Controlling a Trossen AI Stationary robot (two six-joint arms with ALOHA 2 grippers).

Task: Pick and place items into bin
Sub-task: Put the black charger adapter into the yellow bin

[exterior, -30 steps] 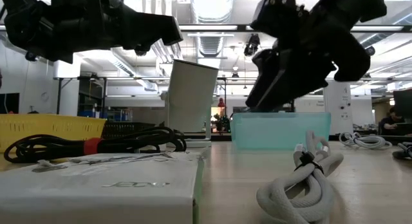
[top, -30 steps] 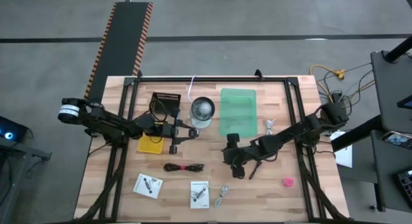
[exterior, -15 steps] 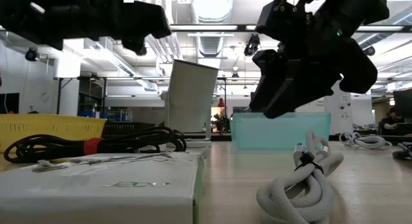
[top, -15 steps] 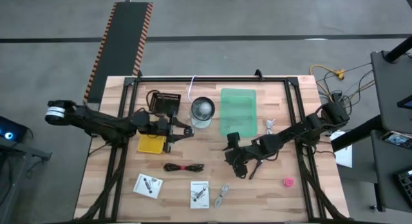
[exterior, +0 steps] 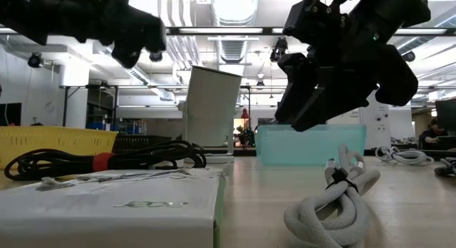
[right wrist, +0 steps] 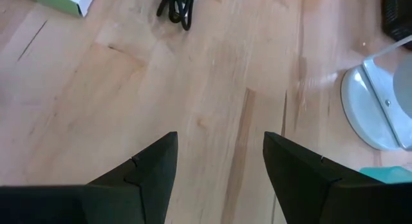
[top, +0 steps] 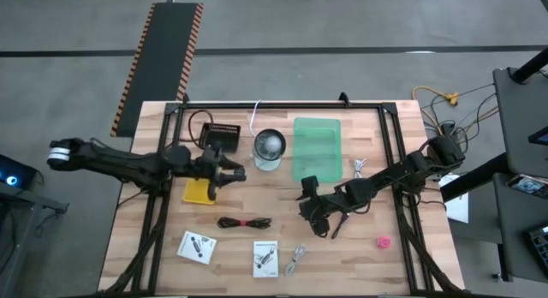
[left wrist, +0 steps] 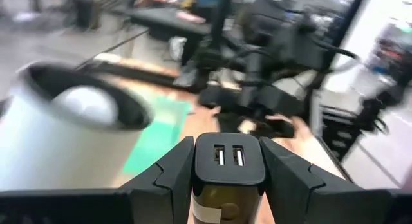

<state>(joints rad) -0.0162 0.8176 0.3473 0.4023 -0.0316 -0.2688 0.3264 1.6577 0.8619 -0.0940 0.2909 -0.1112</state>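
Observation:
My left gripper (top: 224,171) hovers by the white cup (top: 268,148), beside the yellow bin (top: 199,193), shut on a small black cube with two ports (left wrist: 228,161). My right gripper (top: 315,214) hangs open above bare wood at the table's middle (right wrist: 219,159), touching nothing. The black-and-red coiled cable (top: 244,222) lies flat, near-left of my right gripper. Two white printed cards (top: 197,247) (top: 265,258) and a silver piece (top: 295,259) lie toward the near edge. The pink-red lump (top: 384,242) rests at the near right. My left gripper pinches the black cube by its two opposite sides (left wrist: 199,166) between both fingers (left wrist: 168,176). The fingers reach in from the table's left, roughly level. The cube's port face looks back at the wrist camera, and it is lifted clear of the table.
A green bin (top: 317,148) sits right of the cup, with a white cable (top: 360,168) beyond it. A black box (top: 221,134) lies at the far left. In the low view a grey coiled cord (exterior: 338,198) and a white card (exterior: 121,205) fill the foreground. Bare wood surrounds my right gripper.
My left arm has drawn back toward the table's left, carrying the black cube from near the cup to the yellow bin's far right corner, and has risen a little in the low view. It stays shut on the cube.

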